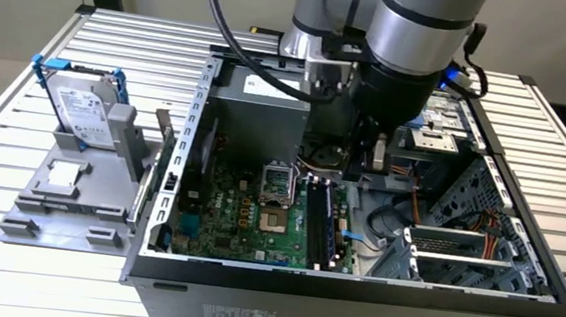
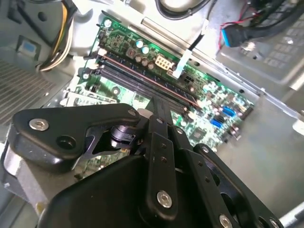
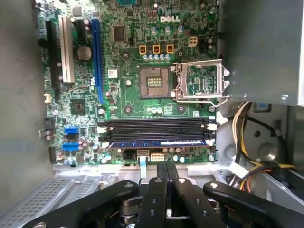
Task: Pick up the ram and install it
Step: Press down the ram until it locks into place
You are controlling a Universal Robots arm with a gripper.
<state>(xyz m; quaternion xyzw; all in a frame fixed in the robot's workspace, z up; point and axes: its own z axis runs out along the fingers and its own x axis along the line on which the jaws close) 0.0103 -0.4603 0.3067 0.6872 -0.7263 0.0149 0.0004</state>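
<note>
On the slatted tabletop (image 1: 541, 140), near its middle: one open computer case (image 1: 353, 294), side panel off, with the green motherboard (image 1: 244, 218) lying flat on its floor.

Arm (image 1: 420, 38): descends from above into the case, over the motherboard's far end.

Grey fixture (image 1: 64, 205): toward the tabletop's edge on the exterior view's left, right beside the case; holds a silver hard drive (image 1: 83, 113) upright in a blue frame.

Memory slots (image 3: 159, 126): a bank of long black slots running side by side along one edge of the motherboard, beside the empty processor socket (image 3: 154, 80).

Ram (image 3: 159, 142): dark-blue stick, already lying in the slot nearest the tool, long axis parallel to the other slots. Whether it is fully seated cannot be told.

Tool (image 3: 164, 168): fingers closed together, holding nothing, tips just short of the ram's long edge at about mid-length, pointing across its axis.

Room: cable bundle (image 3: 247, 166) close beside one end of the slots.
</note>
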